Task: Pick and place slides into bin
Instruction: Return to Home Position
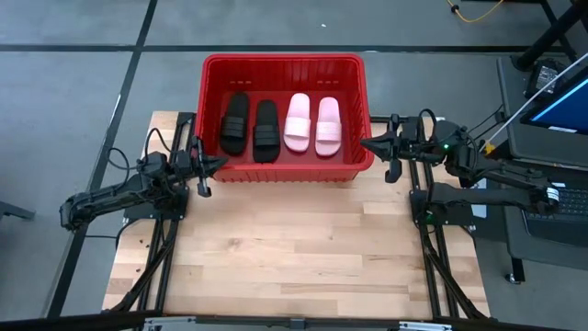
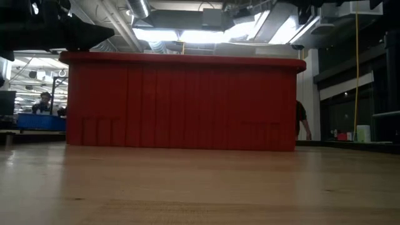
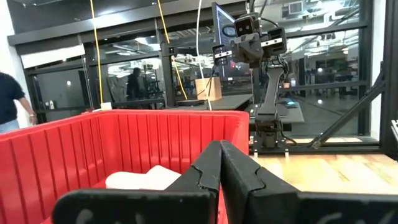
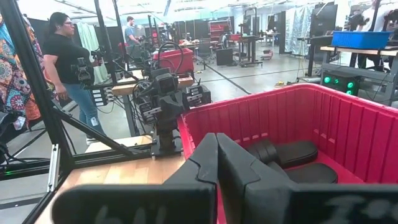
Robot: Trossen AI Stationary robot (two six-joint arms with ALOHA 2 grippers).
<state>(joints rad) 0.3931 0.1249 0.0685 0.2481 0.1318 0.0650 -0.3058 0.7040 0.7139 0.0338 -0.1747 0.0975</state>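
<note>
**Four slides in the bin, both arms left to fold home**

The two matte black open-toe slides (image 1: 250,127) lie side by side in the left half of the large bright red slotted plastic bin (image 1: 281,61). The two pale pink slides (image 1: 313,124) lie beside them in the right half. All four rest flat on the bin floor with their straps up, so nothing seems left to pick, and the job looks all but finished. The bin sits at the far middle of the pale wooden desk (image 1: 294,248).

The left fingers (image 1: 213,165) hang just outside the bin's near left corner, closed on each other and gripping nothing. The right fingers (image 1: 369,144) sit just beside the bin's right wall, likewise pressed together and empty. Both wrist views show each dark pair meeting tip to tip.

To go home cleanly, each arm should draw back from the bin, the left one leftward and the right one rightward, before it folds down. The fingers can stay closed so they catch no slot or handle cut-out. The tight edges are the bin's rim and near corners. The open room is the near stretch of desk and the space towards each arm's own base. A person in a black shirt (image 4: 68,56) stands off the desk, far from the arms.
</note>
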